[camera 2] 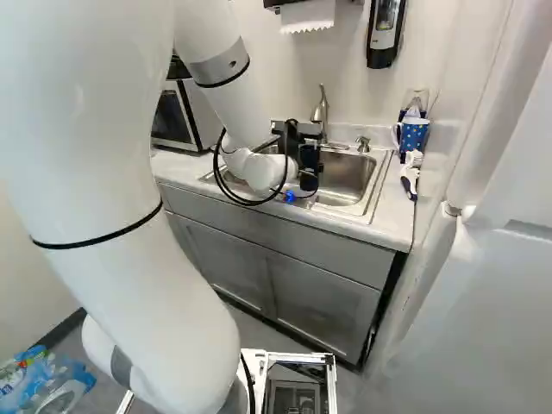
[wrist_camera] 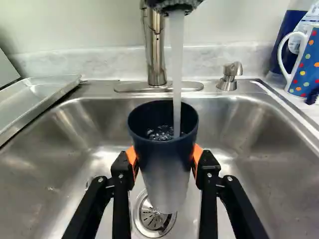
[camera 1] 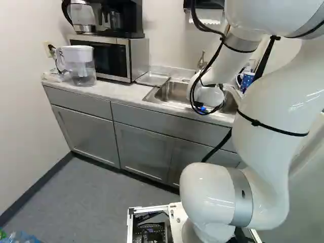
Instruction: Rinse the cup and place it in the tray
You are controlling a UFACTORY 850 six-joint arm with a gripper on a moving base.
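Cup (wrist_camera: 167,149) grasped between jaws over sink (wrist_camera: 264,144), mouth up, being filled by water (wrist_camera: 177,74) | tray (wrist_camera: 40,97) set to its left | emptying, then leftward carry, judged needed

The sink (wrist_camera: 259,132) under the jaws (wrist_camera: 165,162) is shiny, smooth metal. Between them, the cup (wrist_camera: 162,159) looks like smooth plastic.

The counter (camera 1: 117,92) carries a pitcher (camera 1: 82,67), microwave (camera 1: 137,58), tray (camera 1: 153,78) and dotted mug (camera 2: 414,135).

navy cup (wrist_camera: 164,159) fading to pale grey, blue mug (wrist_camera: 307,64) with multicoloured dots, grey cabinets (camera 1: 86,134)
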